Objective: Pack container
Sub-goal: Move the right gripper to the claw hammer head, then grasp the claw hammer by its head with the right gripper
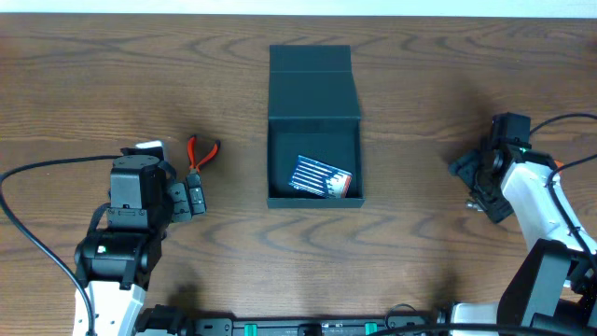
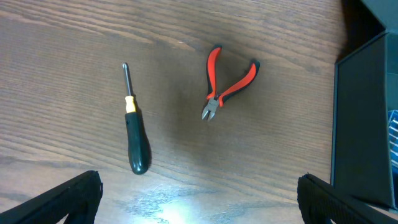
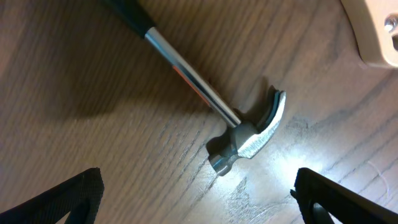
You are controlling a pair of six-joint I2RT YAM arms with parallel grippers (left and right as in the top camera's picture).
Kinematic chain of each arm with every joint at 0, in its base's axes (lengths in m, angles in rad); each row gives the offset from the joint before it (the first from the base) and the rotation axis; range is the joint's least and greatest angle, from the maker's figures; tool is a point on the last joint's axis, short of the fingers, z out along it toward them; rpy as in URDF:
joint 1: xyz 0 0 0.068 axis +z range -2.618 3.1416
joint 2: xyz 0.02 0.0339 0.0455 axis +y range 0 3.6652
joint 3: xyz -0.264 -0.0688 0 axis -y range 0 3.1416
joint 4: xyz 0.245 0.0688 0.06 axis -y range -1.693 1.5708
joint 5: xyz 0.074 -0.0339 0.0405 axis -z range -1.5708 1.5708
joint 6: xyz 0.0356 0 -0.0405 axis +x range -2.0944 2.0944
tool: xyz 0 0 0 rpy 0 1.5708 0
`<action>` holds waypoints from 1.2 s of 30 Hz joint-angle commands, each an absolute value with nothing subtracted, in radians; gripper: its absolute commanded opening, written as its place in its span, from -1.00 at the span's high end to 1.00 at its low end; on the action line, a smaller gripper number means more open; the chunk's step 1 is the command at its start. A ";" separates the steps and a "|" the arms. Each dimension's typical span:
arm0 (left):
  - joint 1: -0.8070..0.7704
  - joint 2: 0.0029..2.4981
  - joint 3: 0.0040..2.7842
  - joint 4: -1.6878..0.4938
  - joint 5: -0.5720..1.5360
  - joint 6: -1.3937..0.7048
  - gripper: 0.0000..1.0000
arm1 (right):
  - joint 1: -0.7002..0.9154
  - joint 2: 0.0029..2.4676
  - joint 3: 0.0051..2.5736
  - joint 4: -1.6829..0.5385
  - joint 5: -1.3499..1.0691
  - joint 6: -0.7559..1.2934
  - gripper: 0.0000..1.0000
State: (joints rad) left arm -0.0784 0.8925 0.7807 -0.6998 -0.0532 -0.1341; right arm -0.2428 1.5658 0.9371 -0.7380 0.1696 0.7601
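Observation:
The dark teal container [image 1: 313,121] stands open at the table's middle, its flap lid folded back. A blue-and-white packet [image 1: 322,175] lies inside. Its wall shows at the right of the left wrist view [image 2: 364,124]. Red-handled pliers [image 1: 201,149] lie left of it, also in the left wrist view [image 2: 229,84], beside a dark-handled screwdriver [image 2: 135,134]. My left gripper [image 1: 191,198] [image 2: 199,202] is open and empty, above the table near these tools. My right gripper [image 1: 478,182] [image 3: 199,202] is open and empty, above a steel claw hammer [image 3: 245,134] lying on the table.
A beige object [image 3: 379,31] lies at the upper right corner of the right wrist view, beyond the hammer head. Cables run from both arms along the table's left and right sides. The hammer and the screwdriver are hidden under the arms in the overhead view.

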 commanded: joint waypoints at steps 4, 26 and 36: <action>-0.072 0.894 0.800 -0.702 -0.064 -0.132 -0.97 | -0.268 1.564 0.922 -0.728 0.172 0.893 -0.98; -0.072 0.894 0.800 -0.703 -0.064 -0.133 -0.97 | -0.331 1.625 0.843 -0.628 0.167 0.941 -0.98; -0.072 0.894 0.800 -0.703 -0.064 -0.133 -0.97 | -0.336 1.707 0.843 -0.595 0.149 0.945 -0.98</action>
State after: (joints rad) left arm -0.0784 0.8925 0.7807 -0.6998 -0.0532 -0.1341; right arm -0.3252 1.6779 0.8497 -0.6010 0.1501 0.9291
